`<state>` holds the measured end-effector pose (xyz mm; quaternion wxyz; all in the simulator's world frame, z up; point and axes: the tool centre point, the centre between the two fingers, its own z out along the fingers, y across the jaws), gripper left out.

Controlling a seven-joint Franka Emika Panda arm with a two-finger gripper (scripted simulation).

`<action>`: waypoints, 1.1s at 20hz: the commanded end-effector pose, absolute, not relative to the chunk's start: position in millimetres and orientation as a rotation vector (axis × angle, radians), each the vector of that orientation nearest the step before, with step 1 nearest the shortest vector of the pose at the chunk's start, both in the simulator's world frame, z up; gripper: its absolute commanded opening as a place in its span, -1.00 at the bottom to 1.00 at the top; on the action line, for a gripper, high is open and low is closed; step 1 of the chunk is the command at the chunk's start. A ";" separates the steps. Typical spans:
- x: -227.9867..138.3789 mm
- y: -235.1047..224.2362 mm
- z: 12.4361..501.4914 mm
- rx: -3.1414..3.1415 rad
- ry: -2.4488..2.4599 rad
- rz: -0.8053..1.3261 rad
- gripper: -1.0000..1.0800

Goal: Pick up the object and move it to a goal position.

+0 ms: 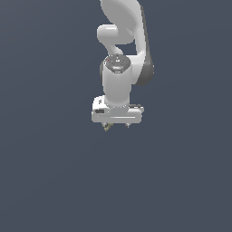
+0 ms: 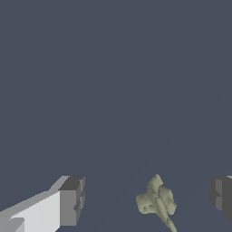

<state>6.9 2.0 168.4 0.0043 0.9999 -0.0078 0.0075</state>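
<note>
**Wrist view and exterior view: hand spread wide, small object between the fingers**

Wrist view shows the two dark fingertips (image 2: 72, 199) set far apart, one on a white finger body and the other at the opposite edge of the picture. The object (image 2: 156, 201), a lumpy olive-tan thing with a thin stem-like tail, lies in the gap between them, nearer the fingertip at the edge, and touches neither. The gripper (image 2: 147, 197) therefore stands wide open and has hold of nothing. Behind everything is a flat slate-grey surface (image 2: 113, 81).

In the exterior view the white arm (image 1: 118, 68) hangs straight down with the gripper (image 1: 116, 124) at its lower end. The object (image 1: 107, 128) shows only as a tiny yellowish speck just under the fingertip toward the exterior view's left. Whether it rests on the ground cannot be told.
</note>
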 end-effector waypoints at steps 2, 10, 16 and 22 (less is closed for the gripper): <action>6.8 1.3 168.6 3.133 -0.027 0.023 0.92; 4.0 -26.7 175.8 3.133 -0.155 0.012 0.92; 1.9 -26.1 172.5 3.134 -0.125 0.012 0.92; -7.9 -30.2 160.9 3.136 -0.032 0.010 0.92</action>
